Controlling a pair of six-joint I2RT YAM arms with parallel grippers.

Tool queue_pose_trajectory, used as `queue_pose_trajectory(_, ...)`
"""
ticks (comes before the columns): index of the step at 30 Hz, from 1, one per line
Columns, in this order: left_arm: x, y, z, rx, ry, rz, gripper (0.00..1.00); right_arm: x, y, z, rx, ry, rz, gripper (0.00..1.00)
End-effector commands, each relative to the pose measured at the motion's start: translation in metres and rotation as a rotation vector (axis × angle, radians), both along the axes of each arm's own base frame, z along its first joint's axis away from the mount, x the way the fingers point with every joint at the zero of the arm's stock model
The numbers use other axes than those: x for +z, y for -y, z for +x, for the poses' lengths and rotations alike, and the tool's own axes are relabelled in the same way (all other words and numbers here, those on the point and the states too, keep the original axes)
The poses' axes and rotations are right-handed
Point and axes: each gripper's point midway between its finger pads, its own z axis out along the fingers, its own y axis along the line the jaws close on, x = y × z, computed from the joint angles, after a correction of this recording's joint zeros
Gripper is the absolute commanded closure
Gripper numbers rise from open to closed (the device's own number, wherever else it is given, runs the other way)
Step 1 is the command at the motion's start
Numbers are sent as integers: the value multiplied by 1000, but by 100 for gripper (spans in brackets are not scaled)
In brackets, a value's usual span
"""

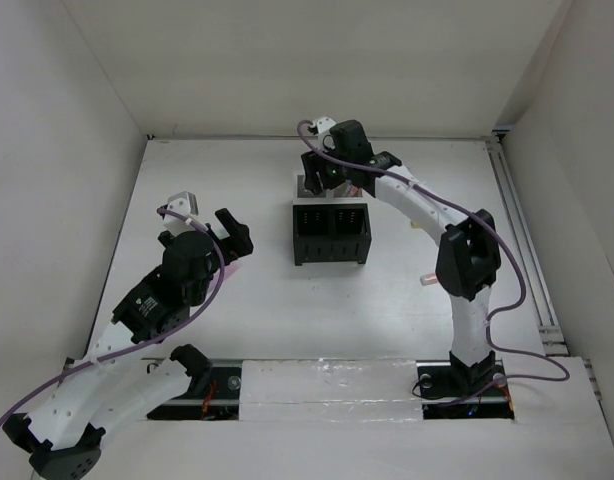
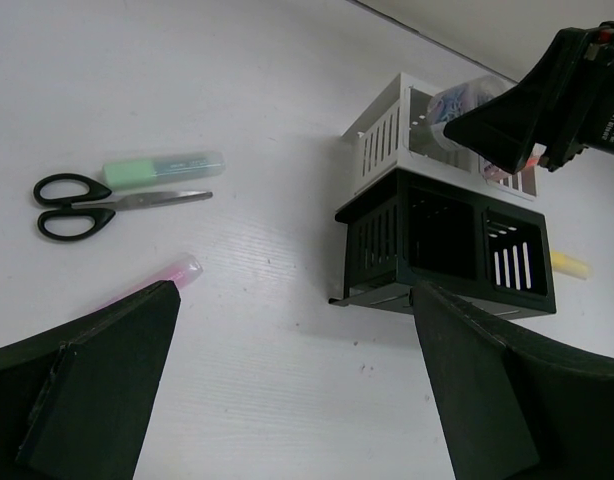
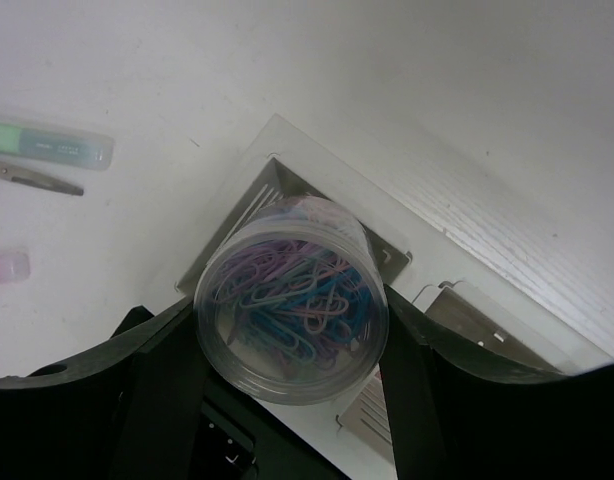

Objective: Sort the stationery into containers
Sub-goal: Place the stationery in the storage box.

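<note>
Our right gripper (image 3: pixel 287 405) clasps a clear jar (image 3: pixel 292 310) of coloured paper clips over a white bin (image 3: pixel 287 140); black bins (image 2: pixel 442 250) adjoin it. Our left gripper (image 2: pixel 297 385) hangs wide open above the surface (image 2: pixel 237 80) near the scissors (image 2: pixel 72 205).

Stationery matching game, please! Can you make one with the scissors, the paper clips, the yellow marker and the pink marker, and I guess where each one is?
Things
1. scissors
2. tub of paper clips
3. yellow marker
4. pink marker

Places
A. peeking out from behind the black bin
B. gripped in the right pincer, over the white bin
C. lying flat beside the green highlighter
D. partly hidden by the open left pincer

Pairs: 1-C, 2-B, 3-A, 4-D
</note>
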Motion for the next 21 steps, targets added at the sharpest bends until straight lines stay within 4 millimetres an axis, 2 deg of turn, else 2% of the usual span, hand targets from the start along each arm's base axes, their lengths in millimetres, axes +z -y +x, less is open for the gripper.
queue_pose_trajectory(1,20,3,1,-15,43,-29,0,51,-4,-5,16,103,52,37)
queue_pose_trajectory(3,20,3,1,-15,43,-29,0,58,-9,-8,25,118,63,30)
queue_pose_trajectory(4,20,3,1,-15,43,-29,0,58,-8,-8,30,124,57,24)
queue_pose_trajectory(8,20,3,1,-15,43,-29,0,64,-9,-7,30,131,62,23)
queue_pose_trajectory(10,20,3,1,-15,43,-29,0,55,-10,-5,30,114,51,21)
queue_pose_trajectory(13,20,3,1,-15,43,-29,0,53,-10,-8,38,102,49,19)
queue_pose_trajectory(14,20,3,1,-15,43,-29,0,58,-9,-10,38,113,56,5)
queue_pose_trajectory(15,20,3,1,-15,43,-29,0,68,-11,-11,47,136,77,3)
queue_pose_trajectory(19,19,1,3,3,41,-18,0,121,-14,-34,69,215,142,0)
queue_pose_trajectory(20,15,1,3,6,26,-15,0,145,-5,-41,57,257,162,0)
queue_pose_trajectory(21,15,2,3,6,26,-15,0,155,-4,-50,55,273,168,0)
